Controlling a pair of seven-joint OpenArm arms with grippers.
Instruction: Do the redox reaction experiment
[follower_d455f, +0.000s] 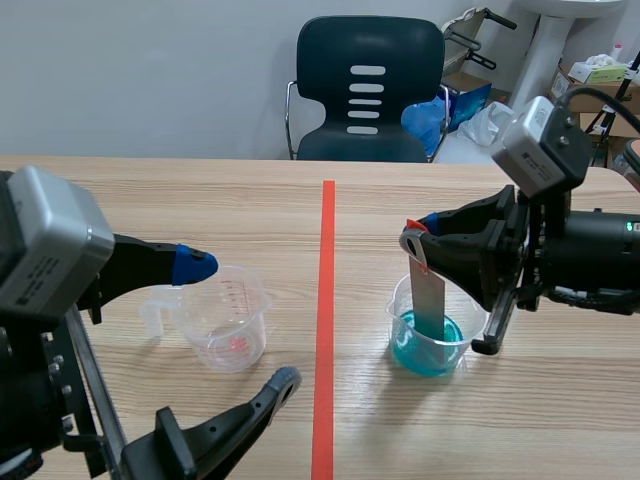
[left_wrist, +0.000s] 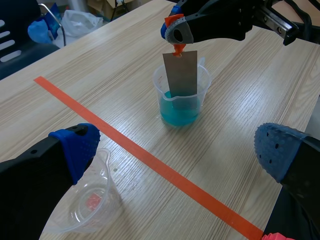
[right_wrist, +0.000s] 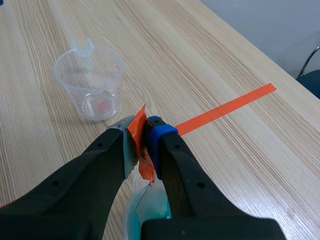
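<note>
Right of the orange-red tape line (follower_d455f: 325, 330): right end effector (follower_d455f: 415, 240), pinched tight on the orange tab (right_wrist: 137, 127) at the top of a grey metal strip (follower_d455f: 428, 295). Nothing else in that grip. Hangs straight down from the fingertips, long axis vertical, broad face toward the near side. Lower end inside the clear cup of blue liquid (follower_d455f: 396, 308), dipped below the surface as far as the left wrist view allows; cannot tell whether touching the bottom. So: directly beneath the fingertips, in an upright cup on the right half of the tabletop (follower_d455f: 560, 400).

Left of the line: left end effector (follower_d455f: 240, 322), spread wide, gripping nothing. Close by its far finger, an empty clear measuring cup (left_wrist: 87, 205) with a handle, not held. Well apart from the blue cup, on the other side of the line.

Judged step: soaking the strip in the solution. Judged next: purely vertical travel, either up along the strip's own axis to clear the rim or down for deeper wetting. Best no sideways drift before the lower edge clears the rim, for fear of tipping a light cup. Plainly work for the right arm, already on the strip; no evident part for the left, unless to steady the cup.
</note>
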